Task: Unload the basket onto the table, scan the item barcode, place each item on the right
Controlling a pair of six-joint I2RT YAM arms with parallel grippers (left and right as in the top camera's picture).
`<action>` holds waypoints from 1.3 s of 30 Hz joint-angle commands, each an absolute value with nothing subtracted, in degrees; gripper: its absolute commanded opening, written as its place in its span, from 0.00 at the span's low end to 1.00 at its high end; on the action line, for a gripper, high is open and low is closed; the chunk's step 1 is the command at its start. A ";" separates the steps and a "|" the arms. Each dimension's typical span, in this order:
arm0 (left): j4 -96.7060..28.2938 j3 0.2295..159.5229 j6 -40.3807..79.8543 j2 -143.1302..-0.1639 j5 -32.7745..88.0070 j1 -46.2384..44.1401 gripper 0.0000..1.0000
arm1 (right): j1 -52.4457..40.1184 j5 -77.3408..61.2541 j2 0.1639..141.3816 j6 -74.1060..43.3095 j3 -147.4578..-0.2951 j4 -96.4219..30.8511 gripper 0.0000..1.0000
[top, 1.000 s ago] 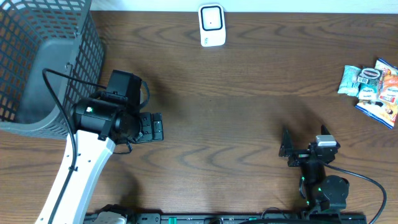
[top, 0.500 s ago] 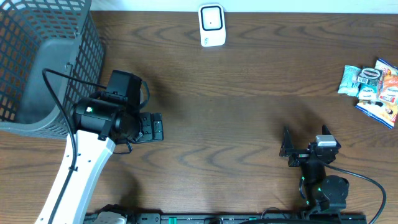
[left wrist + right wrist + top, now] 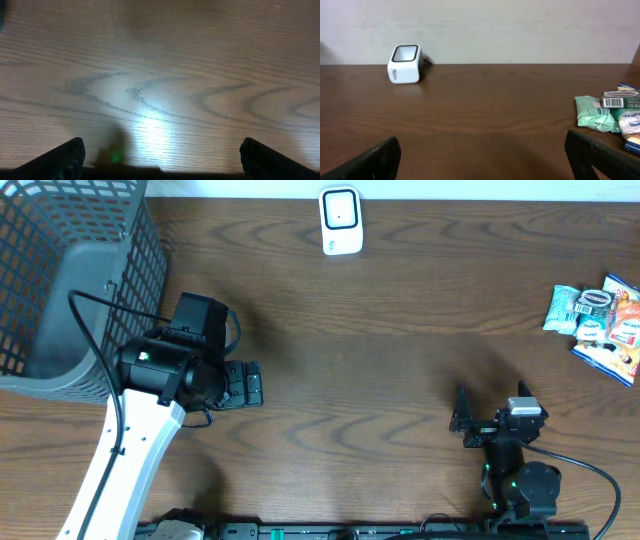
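Dark wood-grain tabletop [image 3: 380, 330], pale wall [image 3: 480, 25] behind. Up close, left fingers [image 3: 65, 160] spread wide over bare wood, holding nothing; right fingers [image 3: 375, 162] same deal, wide apart and empty. Further out on the right, little pile of snack packets [image 3: 598, 320], well apart from both arms. Probably light, soft, crinkly, a bit slippery. Best pinched across a flat sealed edge, leaving the barcode [image 3: 614, 102] uncovered. Farthest back, white scanner [image 3: 340, 222].
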State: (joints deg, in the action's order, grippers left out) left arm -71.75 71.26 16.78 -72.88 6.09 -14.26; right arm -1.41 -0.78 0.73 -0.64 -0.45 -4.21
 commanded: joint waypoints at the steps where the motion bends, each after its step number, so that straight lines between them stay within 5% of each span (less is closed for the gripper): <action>1: -71.90 71.31 17.26 -72.97 6.59 -14.04 0.98 | -1.43 -0.36 0.30 -0.84 -0.32 -4.58 0.99; 39: -72.44 71.33 15.05 -72.97 3.29 -14.04 0.98 | -1.45 -0.54 0.32 -0.80 -0.32 -4.36 0.99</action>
